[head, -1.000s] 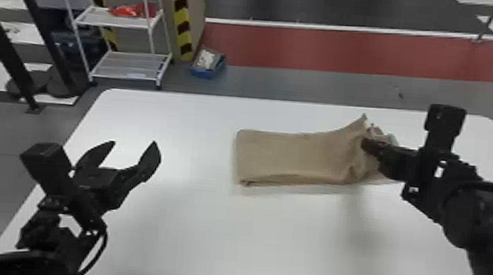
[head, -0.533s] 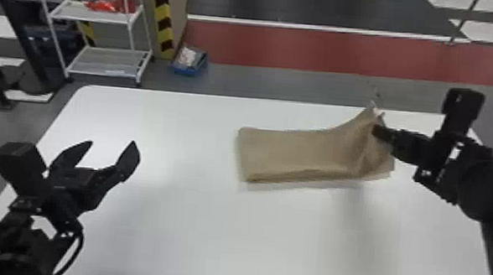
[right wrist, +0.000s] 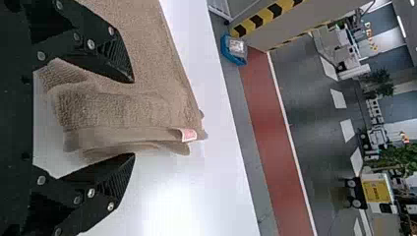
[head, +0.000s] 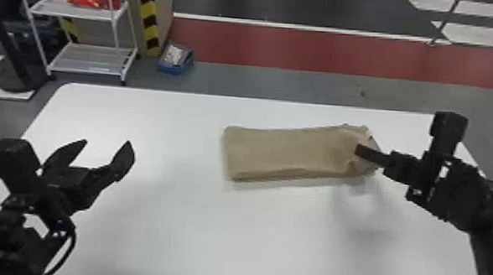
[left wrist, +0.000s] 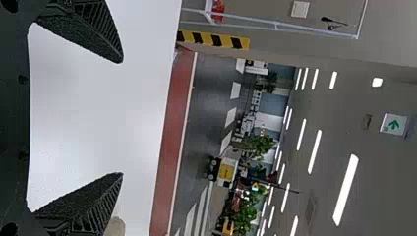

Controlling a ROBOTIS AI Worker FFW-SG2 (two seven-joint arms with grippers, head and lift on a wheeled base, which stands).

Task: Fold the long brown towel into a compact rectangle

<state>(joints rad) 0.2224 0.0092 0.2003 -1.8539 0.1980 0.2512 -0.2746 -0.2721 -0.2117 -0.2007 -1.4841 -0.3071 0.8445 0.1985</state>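
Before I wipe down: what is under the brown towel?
The brown towel lies on the white table, whose surface shows beside it. Anything else directly beneath is covered and can't be seen.

The long brown terry-cloth towel (head: 282, 150) lies on the white tabletop (head: 216, 237), folded in layers into an elongated rectangle. It sits towards the tabletop's far edge, right of its middle, its length running roughly along that edge at a slight slant, the right end a little farther away. The left end is fairly square and smooth; the right end is rumpled, with uneven layers and a small pale label with red marks (right wrist: 188, 134).
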